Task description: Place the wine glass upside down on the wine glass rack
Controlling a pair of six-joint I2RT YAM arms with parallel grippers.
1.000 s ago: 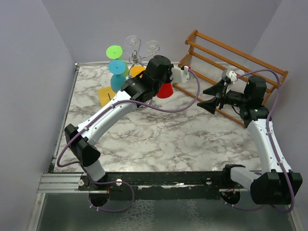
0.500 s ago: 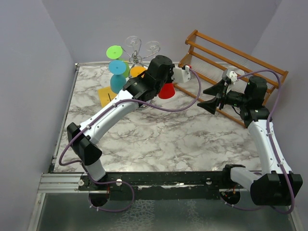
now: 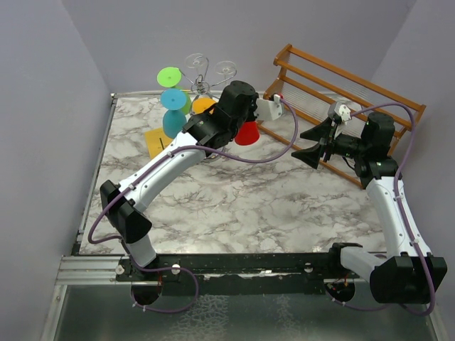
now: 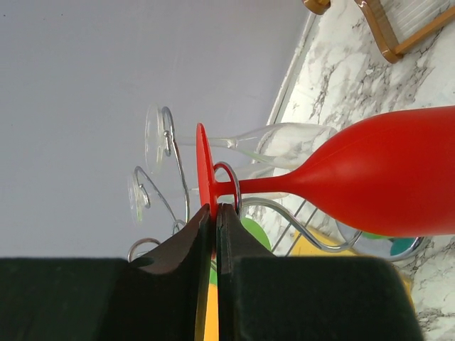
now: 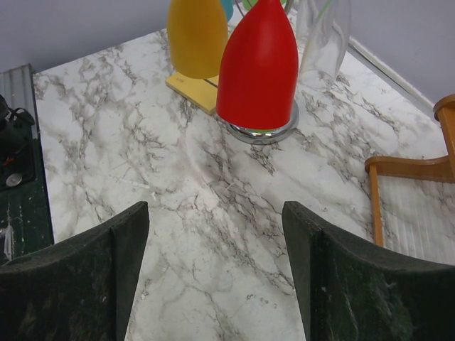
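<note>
While the left pincer [image 4: 215, 208] pinched the thin edge of the red foot disc, fingers nearly shut on it, the wine glass [image 4: 384, 177] hung upside down at the wine glass rack [image 5: 270, 136]. Stem ran right past a chrome curl just beside the foot; couldn't tell if it was seated in it. In the right wrist view the bowl rim sat low over the round chrome base; contact or gap, couldn't tell.

Crowded on the rack side: yellow glass [image 5: 197, 35] just beside the red bowl, clear glasses [image 5: 323, 35] on its other side, teal glass [image 3: 173, 121] further left. Yellow pad [image 5: 195, 89] lay under the yellow glass, near the base. Rack stood at the far edge of the surface [image 3: 234, 199], close to the back wall.

Right pincer [image 5: 213, 209] was spread wide, holding nothing, well apart from the red glass and hovering above bare marble. Wooden rack [image 3: 348, 92] filled the far right corner, just beside that arm's wrist.

Open room: a broad stretch of marble in the centre and along the near edge, between the two arms.
</note>
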